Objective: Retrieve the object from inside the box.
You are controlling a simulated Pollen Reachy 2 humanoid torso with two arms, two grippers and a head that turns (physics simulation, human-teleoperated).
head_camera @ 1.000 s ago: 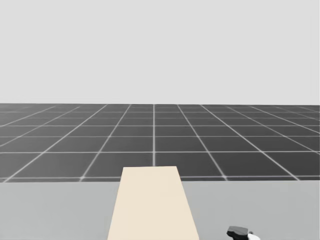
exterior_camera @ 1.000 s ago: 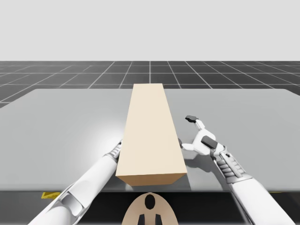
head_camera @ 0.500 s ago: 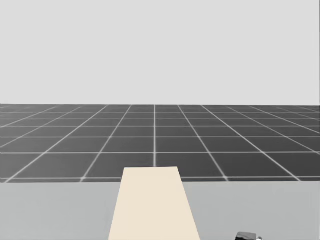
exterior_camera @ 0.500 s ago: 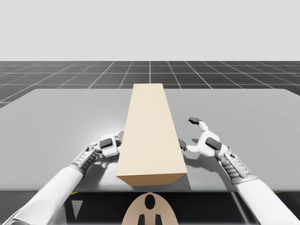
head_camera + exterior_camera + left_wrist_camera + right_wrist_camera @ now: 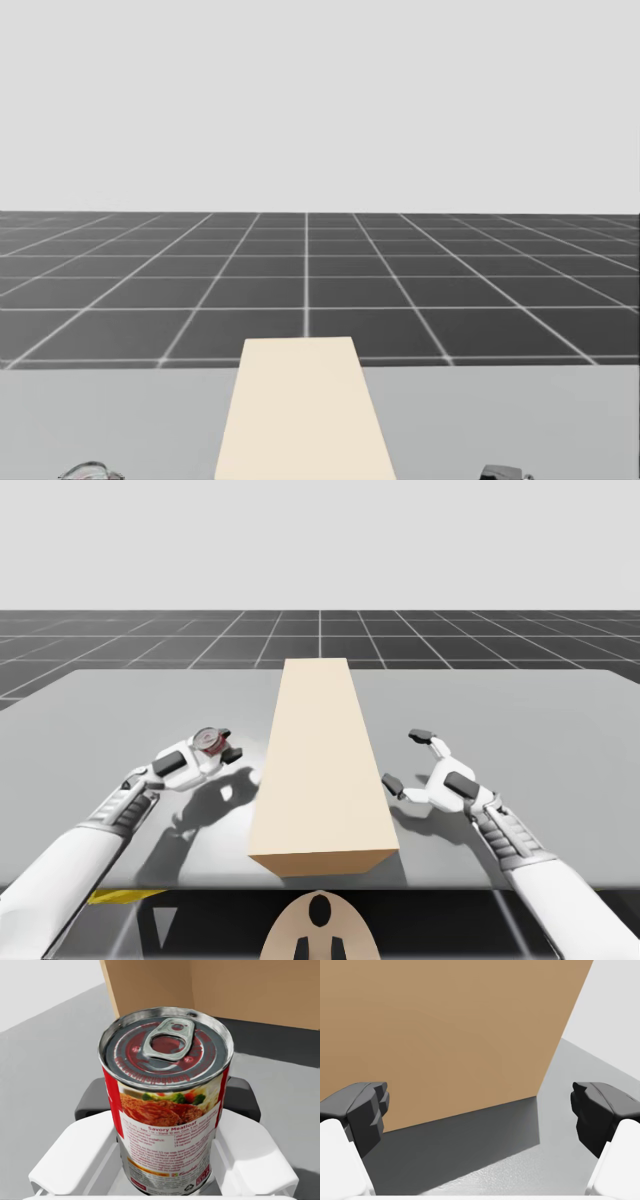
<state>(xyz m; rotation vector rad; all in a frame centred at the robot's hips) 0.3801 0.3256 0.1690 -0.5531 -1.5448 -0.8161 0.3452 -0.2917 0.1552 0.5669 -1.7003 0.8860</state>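
two grippers flank the long tan box [image 5: 318,760] that lies lengthwise down the middle of the grey table [image 5: 120,720]. from the high camera, my left gripper [image 5: 215,748] sits at about nine o'clock of the box, apart from its side, and its shadow falls on the table between it and the box. it is clamped on the red-and-white can [image 5: 209,740], which is outside the box. the left wrist view shows the can upright between the dark pads [image 5: 92,1105], one pressing each side. its silver pull-tab lid faces the camera and the box's brown wall stands ahead of it. my right gripper [image 5: 406,761] is at about three o'clock of the box, close beside its side, fingers spread wide with nothing between them. the right wrist view shows the box wall and its dark shadow ahead of the parted fingertips.
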